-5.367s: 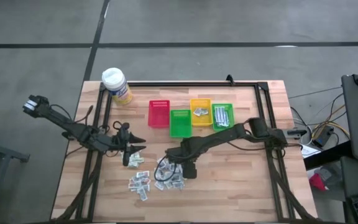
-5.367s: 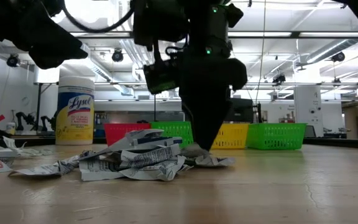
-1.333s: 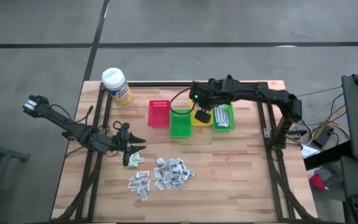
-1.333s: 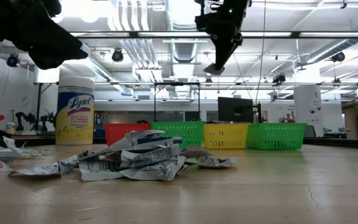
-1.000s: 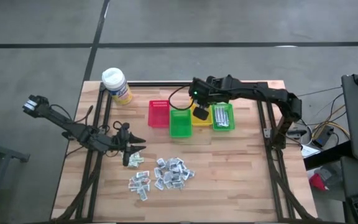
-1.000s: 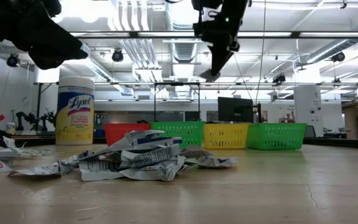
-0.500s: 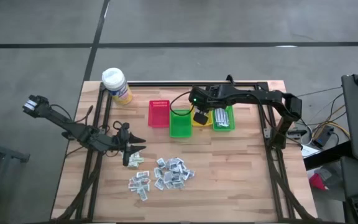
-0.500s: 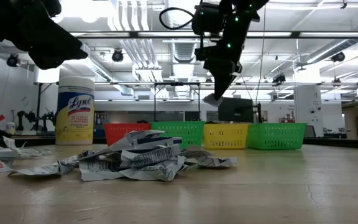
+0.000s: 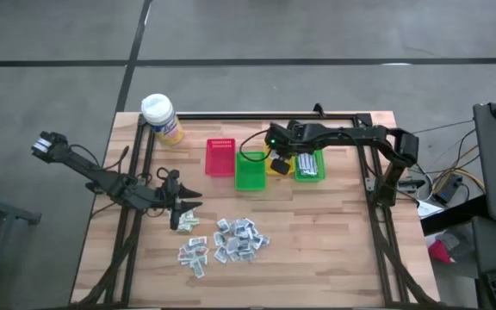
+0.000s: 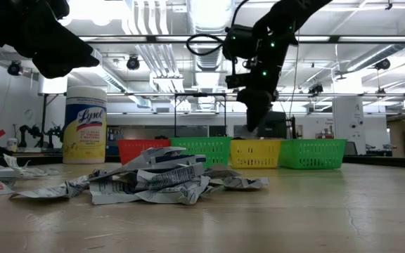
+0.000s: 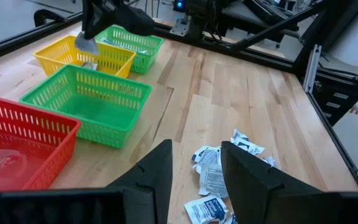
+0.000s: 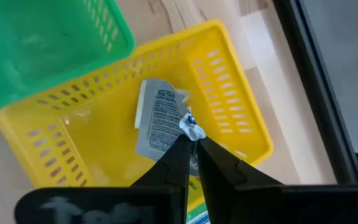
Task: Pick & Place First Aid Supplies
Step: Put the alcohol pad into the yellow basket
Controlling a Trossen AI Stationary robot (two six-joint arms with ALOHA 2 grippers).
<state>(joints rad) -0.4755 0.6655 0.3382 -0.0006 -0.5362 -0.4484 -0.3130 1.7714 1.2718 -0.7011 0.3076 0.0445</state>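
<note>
Yellow plastic makes up the small basket (image 9: 276, 153) that serves as the marker here, standing in a row of four on the wooden bench (image 9: 343, 232). Right above this yellow basket hangs the right claw (image 12: 191, 134), its fingers pinched shut on a small white packet (image 12: 191, 129) with a touch of blue. Inside the yellow basket, below that claw, lies another printed packet (image 12: 159, 124). Just beside the yellow basket on one side sits a green basket (image 9: 250, 170), with a red basket (image 9: 220, 157) beyond it; on the other side a second green basket (image 9: 308, 162) holds more packets. Well away from the yellow basket, toward the bench's near edge, a loose pile of packets (image 9: 235, 239) is spread on the wood. The left claw (image 9: 182, 205) waits raised near that pile, its fingers (image 11: 157, 171) parted and holding nothing.
</note>
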